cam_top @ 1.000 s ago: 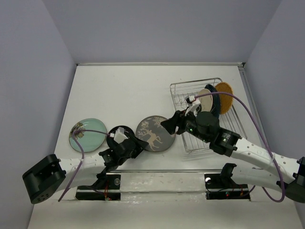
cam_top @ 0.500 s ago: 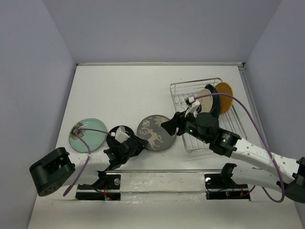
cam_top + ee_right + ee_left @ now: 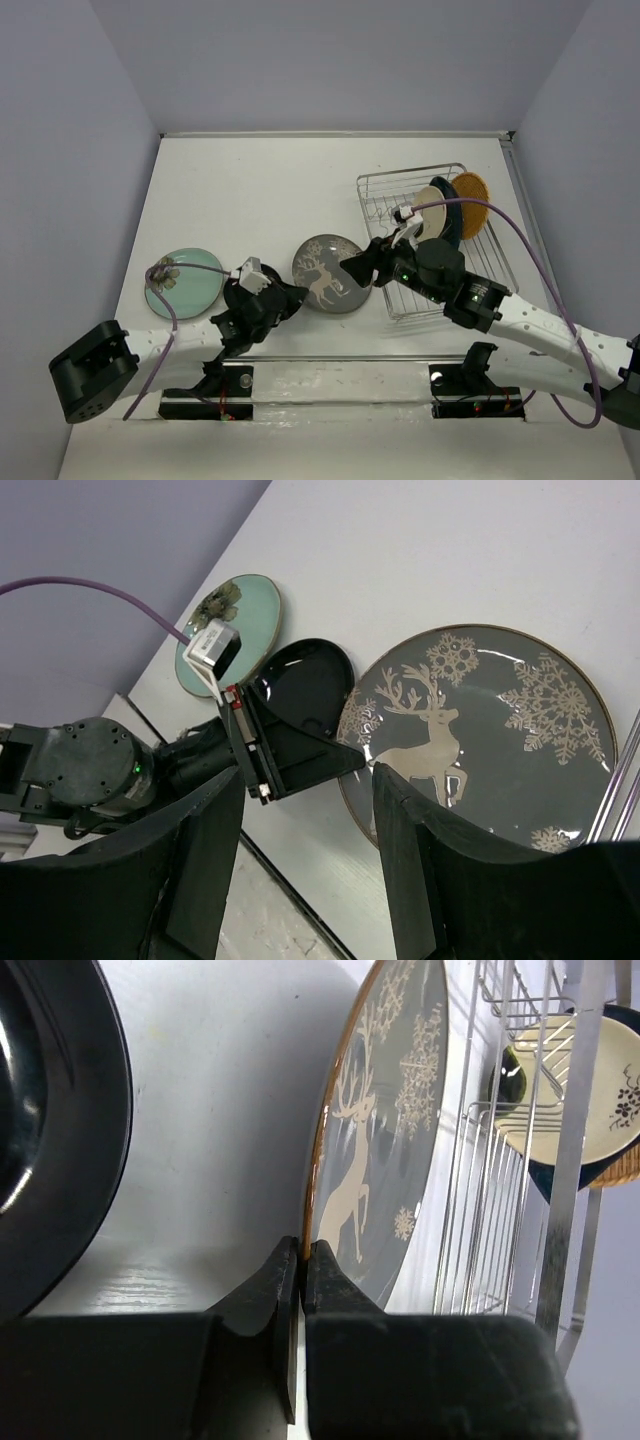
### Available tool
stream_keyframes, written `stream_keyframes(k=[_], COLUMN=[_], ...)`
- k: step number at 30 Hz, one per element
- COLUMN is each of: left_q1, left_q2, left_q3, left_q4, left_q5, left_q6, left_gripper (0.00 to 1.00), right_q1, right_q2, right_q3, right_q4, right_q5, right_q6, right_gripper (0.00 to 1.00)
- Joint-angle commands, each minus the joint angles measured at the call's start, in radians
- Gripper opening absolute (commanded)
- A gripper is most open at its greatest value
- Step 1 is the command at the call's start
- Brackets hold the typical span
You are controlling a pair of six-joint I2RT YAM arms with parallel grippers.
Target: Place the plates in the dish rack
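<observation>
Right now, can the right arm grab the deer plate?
Probably yes. The right gripper is open and hangs well above the deer plate, with nothing between them. The left gripper, shut, is at the plate's other edge, but it doesn't block that side.

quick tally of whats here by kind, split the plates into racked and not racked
dish rack: 1
plates in the dish rack: 3 (cream, dark blue, orange)
plates on the table: 2 (pale green, black)
plates in the left gripper: 1 (grey deer)
total: 7
</observation>
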Motion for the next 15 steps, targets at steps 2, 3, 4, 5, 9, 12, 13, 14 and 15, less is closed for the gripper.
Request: stream_keyframes(k=[2,3,4,5,9,12,13,14,15], left_q1=[-0.002,0.0,0.007,0.014,0.058,0.13,0.152,0.193,0.213], left_q2=[-0.135,-0.164,-0.18,-0.198,-0.325,-0.402,-0.419,-0.451,-0.467], left_q3=[0.024,0.034,0.04,0.043,0.064,0.104,0.112,0.121,0.139], left_q4=[0.072,0.072,0.065,0.062,0.03,-0.013,-0.036,-0.05,-0.067], left_q5=[-0.128,-0.134,-0.135,-0.135,-0.095,-0.006,0.022,0.067,0.089], left_q6=[0.149,0.169,0.204,0.219,0.31,0.373,0.383,0.4,0.409], left_gripper=[0.06,0.06,0.06,0.06,0.06,0.06,0.06,0.06,0.06], right_q1=[0.001,0.001,0.001,0.001,0.001,0.001,0.001,0.001,0.001], right_q2=[-0.005,0.009,0.021,0.035,0.097,0.168,0.178,0.186,0.193], right_q3=[0.029,0.035,0.041,0.05,0.103,0.173,0.19,0.219,0.234], right_q4=[0.041,0.041,0.041,0.012,0.007,-0.018,-0.022,-0.039,-0.048], right_q5=[-0.012,-0.016,-0.019,-0.025,-0.133,-0.345,-0.358,-0.361,-0.355], right_q6=[-0.022,-0.028,-0.037,-0.057,-0.158,-0.303,-0.324,-0.367,-0.389], right_gripper=[0.59,0.59,0.59,0.6,0.71,0.83,0.84,0.86,0.87])
